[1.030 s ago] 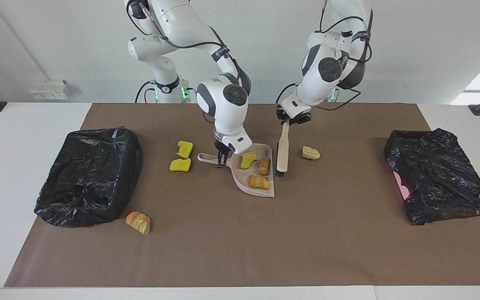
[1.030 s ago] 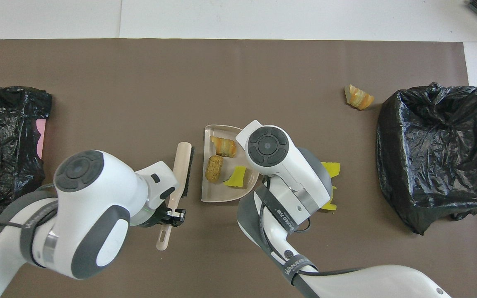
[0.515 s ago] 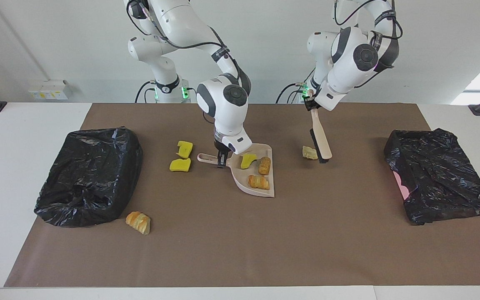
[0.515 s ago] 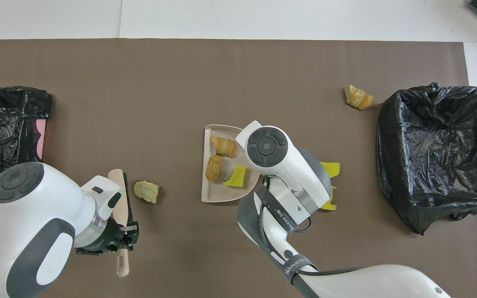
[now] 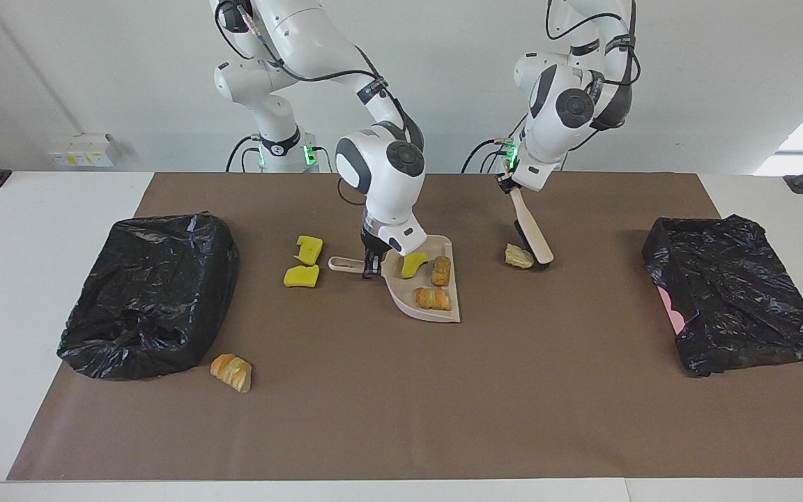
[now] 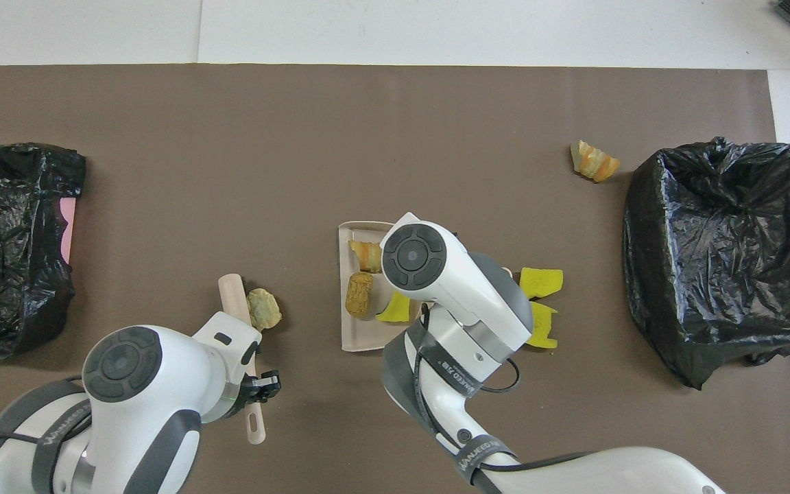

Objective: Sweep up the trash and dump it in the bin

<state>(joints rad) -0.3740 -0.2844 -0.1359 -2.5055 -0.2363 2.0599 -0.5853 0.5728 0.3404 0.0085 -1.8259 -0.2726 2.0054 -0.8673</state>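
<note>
My right gripper is shut on the handle of the beige dustpan, which sits mid-table and also shows in the overhead view. In the pan lie a yellow sponge piece and two brown bread chunks. My left gripper is shut on the handle of the beige brush. Its bristled head touches a tan lump between the brush and the dustpan. The overhead view shows the brush against the lump.
Two yellow sponge pieces lie beside the pan handle. A croissant piece lies by the black-bagged bin at the right arm's end. A second black-bagged bin stands at the left arm's end.
My left gripper carried the brush from beside the dustpan over the tan lump, set it down, and nudged the lump toward the pan. The dustpan shifted slightly toward the robots.
</note>
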